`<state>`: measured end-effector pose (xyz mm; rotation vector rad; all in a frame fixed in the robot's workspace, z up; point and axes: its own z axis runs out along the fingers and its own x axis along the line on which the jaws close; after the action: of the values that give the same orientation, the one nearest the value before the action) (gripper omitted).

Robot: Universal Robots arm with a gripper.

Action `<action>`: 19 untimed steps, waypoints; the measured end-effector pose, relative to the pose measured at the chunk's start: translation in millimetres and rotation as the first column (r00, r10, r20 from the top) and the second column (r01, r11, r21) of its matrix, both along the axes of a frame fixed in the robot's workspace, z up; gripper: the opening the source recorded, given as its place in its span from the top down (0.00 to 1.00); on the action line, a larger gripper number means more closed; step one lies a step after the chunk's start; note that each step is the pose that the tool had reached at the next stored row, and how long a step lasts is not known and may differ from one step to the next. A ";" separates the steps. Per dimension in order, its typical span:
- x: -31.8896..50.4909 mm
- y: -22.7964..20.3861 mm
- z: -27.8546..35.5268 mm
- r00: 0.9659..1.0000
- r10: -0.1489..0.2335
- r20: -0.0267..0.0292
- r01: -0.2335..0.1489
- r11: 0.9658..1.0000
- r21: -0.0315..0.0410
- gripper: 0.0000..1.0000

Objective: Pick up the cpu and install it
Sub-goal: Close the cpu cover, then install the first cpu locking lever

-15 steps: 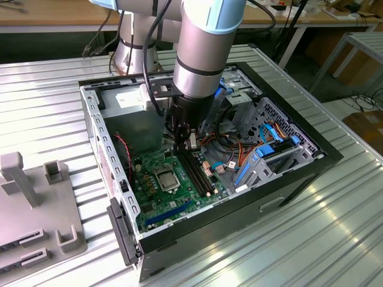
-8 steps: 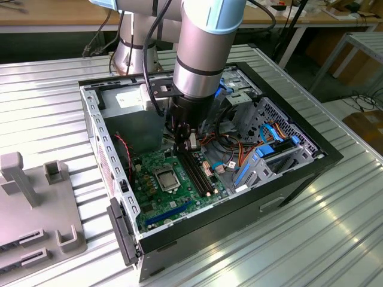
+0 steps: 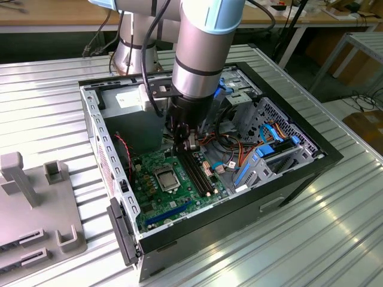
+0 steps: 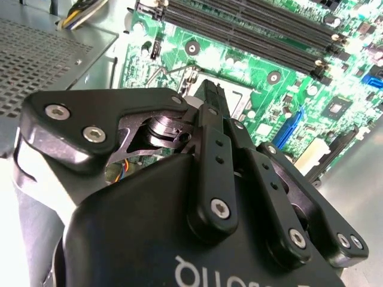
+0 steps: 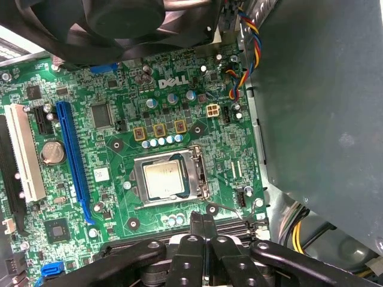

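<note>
Gripper [image 5: 202, 222] fingers pressed together, holding nothing; cpu [image 5: 164, 180] apparently seated in socket just beside.

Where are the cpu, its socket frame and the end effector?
cpu [image 5: 164, 180], first wrist view, middle of its silver top.
socket frame [image 5: 197, 173], first wrist view, metal side bar.
end effector [image 5: 202, 220], first wrist view, between the closed fingertips.

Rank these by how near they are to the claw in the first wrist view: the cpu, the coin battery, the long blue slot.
1. The cpu, seated in its socket just ahead of the claw.
2. The long blue slot, farther off to one side.
3. The coin battery, just beyond the blue slot.
</note>
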<state>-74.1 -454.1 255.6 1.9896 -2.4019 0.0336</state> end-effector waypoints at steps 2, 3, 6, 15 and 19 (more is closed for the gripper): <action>-5.8 -0.6 0.0 1.000 0.000 0.000 0.000 1.000 0.000 0.89; -7.8 -0.8 0.0 1.000 0.000 0.000 0.000 1.000 0.000 0.89; -11.4 -1.1 0.0 1.000 0.000 0.000 0.000 1.000 0.000 0.89; -14.2 -1.2 0.0 1.000 0.000 0.000 0.000 1.000 0.000 0.89; -15.1 -1.2 0.0 1.000 0.000 0.000 0.000 1.000 0.000 0.89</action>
<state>-89.1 -455.3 255.6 1.9896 -2.4020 0.0335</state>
